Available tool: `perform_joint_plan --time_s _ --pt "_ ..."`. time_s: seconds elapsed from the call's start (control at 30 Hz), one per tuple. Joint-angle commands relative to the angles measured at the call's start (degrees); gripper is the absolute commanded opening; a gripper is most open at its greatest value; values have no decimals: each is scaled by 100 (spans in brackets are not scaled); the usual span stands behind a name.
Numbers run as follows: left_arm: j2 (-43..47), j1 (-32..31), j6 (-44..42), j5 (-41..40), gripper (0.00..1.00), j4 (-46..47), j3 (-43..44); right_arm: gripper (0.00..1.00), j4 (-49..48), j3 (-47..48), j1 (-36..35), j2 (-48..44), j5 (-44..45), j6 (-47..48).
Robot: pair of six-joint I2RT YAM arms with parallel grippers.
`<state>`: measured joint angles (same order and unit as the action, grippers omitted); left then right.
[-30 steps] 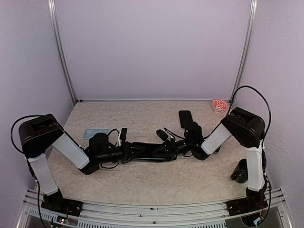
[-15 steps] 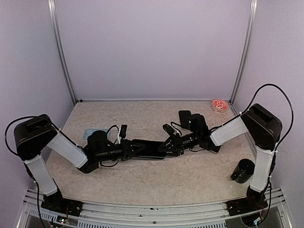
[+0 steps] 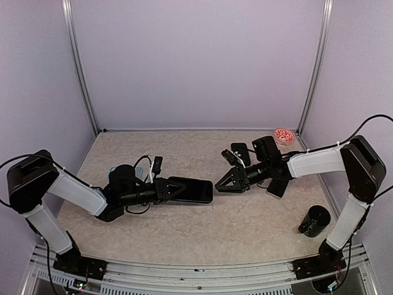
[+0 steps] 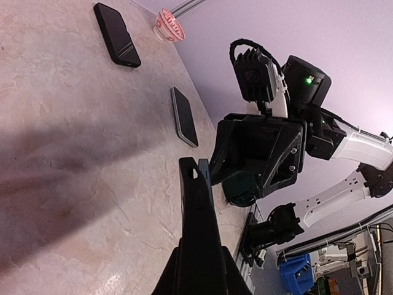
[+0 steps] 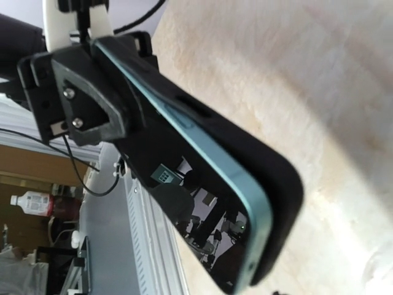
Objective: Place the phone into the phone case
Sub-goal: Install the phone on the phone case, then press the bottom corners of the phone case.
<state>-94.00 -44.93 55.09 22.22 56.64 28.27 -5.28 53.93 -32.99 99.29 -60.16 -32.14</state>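
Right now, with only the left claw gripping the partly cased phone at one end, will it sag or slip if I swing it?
Probably no sag: the partly cased phone juts straight out from the left claw, so it looks rigid. It may pivot, since most of its length overhangs the grip. Its black outer surface looks matte, so slipping seems unlikely.

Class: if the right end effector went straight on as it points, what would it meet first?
Probably the free end of the teal-edged phone only partly in its black case, held by the left end effector; height match uncertain.
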Motion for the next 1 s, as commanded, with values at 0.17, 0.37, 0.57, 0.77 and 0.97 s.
perform_joint_plan --time_s 0.17,0.37,0.57,0.77,0.97 --pt "660 26 -633 262 0 2 121 52 -78 -294 311 -339 -402 343" --pt "801 6 -736 760 0 84 236 52 -1764 -763 303 -364 -1109 -465" --pt "701 -7 -659 1158 0 422 295 53 -2647 -885 121 -456 -1416 -753" --pt "467 -29 -388 1587 0 1026 333 53 -2574 -833 -106 -385 -1482 -530" --pt "315 -103 -358 1741 0 1088 440 52 -2600 -823 -265 -453 -1577 -459"
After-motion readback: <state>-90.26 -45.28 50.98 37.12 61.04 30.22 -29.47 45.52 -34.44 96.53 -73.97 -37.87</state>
